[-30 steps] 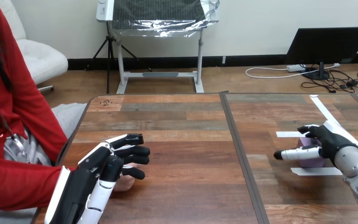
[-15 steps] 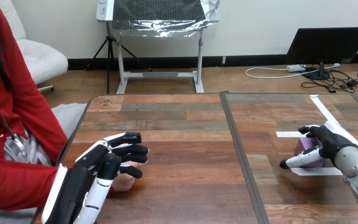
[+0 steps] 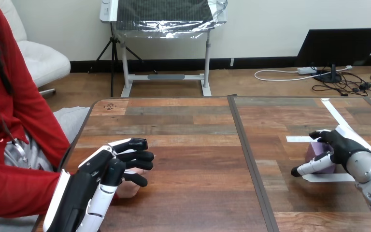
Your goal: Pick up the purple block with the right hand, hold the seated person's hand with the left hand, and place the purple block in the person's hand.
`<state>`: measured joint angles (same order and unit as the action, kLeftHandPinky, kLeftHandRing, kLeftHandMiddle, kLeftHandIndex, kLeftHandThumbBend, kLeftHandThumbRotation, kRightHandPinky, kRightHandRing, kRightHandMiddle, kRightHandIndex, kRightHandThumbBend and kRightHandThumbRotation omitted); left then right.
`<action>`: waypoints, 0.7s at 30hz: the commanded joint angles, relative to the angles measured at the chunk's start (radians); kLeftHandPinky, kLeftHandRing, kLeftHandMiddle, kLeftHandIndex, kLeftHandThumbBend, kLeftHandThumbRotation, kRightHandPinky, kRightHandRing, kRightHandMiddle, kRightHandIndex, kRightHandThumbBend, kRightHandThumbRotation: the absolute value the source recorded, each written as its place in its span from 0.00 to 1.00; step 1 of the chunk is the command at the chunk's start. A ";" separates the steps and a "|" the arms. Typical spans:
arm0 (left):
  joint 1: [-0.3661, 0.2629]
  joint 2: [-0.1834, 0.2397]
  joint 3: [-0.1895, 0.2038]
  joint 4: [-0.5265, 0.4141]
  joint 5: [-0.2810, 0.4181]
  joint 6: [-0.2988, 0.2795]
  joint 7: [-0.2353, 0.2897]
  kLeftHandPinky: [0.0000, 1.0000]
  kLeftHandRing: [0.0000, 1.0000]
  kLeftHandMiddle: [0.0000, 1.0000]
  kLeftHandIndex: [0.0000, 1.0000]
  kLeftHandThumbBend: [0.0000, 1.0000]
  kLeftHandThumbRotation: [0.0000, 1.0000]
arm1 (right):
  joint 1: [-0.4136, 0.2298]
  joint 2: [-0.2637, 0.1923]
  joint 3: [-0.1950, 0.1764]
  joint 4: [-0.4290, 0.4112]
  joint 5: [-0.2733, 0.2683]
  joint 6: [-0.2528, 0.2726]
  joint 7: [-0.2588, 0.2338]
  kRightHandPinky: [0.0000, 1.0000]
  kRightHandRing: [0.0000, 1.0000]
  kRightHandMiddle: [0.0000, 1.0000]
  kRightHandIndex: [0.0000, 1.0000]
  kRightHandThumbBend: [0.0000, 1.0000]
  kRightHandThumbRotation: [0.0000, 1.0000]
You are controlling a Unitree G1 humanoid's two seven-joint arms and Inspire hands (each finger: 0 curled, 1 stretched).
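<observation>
Head view: lower right, right hand (image 3: 341,144) grasps block (image 3: 316,151) on desk (image 3: 198,145). Lower left, left hand (image 3: 88,183) covers person's hand (image 3: 128,188); grip cannot be told.

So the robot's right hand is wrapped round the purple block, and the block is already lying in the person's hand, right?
Not quite. The right hand is round the purple block, but the block sits on the table at the right, among white tape strips, far from the person's hand, which lies under the left hand. The head view shows it.
</observation>
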<state>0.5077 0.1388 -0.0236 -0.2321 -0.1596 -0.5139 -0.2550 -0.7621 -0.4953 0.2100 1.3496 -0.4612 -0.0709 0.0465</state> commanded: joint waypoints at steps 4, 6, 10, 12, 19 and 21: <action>-0.056 -0.002 0.009 -0.021 -0.010 -0.021 -0.004 0.51 0.63 0.65 0.67 0.55 0.87 | -0.043 -0.003 0.042 -0.002 -0.041 -0.011 -0.020 0.84 0.88 0.88 0.88 0.86 0.00; -0.056 -0.002 0.009 -0.021 -0.013 -0.020 -0.006 0.51 0.63 0.65 0.67 0.56 0.87 | -0.043 -0.005 0.045 -0.002 -0.044 -0.014 -0.021 0.86 0.89 0.88 0.88 0.86 0.00; -0.057 -0.002 0.009 -0.021 -0.019 -0.019 -0.010 0.51 0.63 0.65 0.67 0.55 0.87 | -0.043 -0.010 0.055 -0.003 -0.055 -0.025 -0.027 0.90 0.89 0.88 0.87 0.83 0.00; -0.057 -0.001 0.010 -0.021 -0.019 -0.019 -0.012 0.51 0.63 0.65 0.66 0.55 0.87 | -0.043 -0.014 0.058 -0.004 -0.059 -0.033 -0.029 0.90 0.89 0.87 0.87 0.82 0.00; -0.057 0.001 0.014 -0.019 -0.018 -0.021 -0.016 0.50 0.63 0.65 0.66 0.55 0.87 | -0.045 -0.016 0.033 -0.005 -0.033 -0.038 -0.023 0.84 0.83 0.84 0.85 0.77 0.00; -0.057 0.001 0.015 -0.019 -0.019 -0.022 -0.017 0.50 0.63 0.65 0.66 0.55 0.87 | -0.044 -0.017 0.027 -0.006 -0.025 -0.040 -0.023 0.81 0.81 0.83 0.84 0.75 0.00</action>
<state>0.5074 0.1390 -0.0182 -0.2321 -0.1662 -0.5139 -0.2681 -0.7623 -0.5075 0.2520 1.3496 -0.5060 -0.0973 0.0248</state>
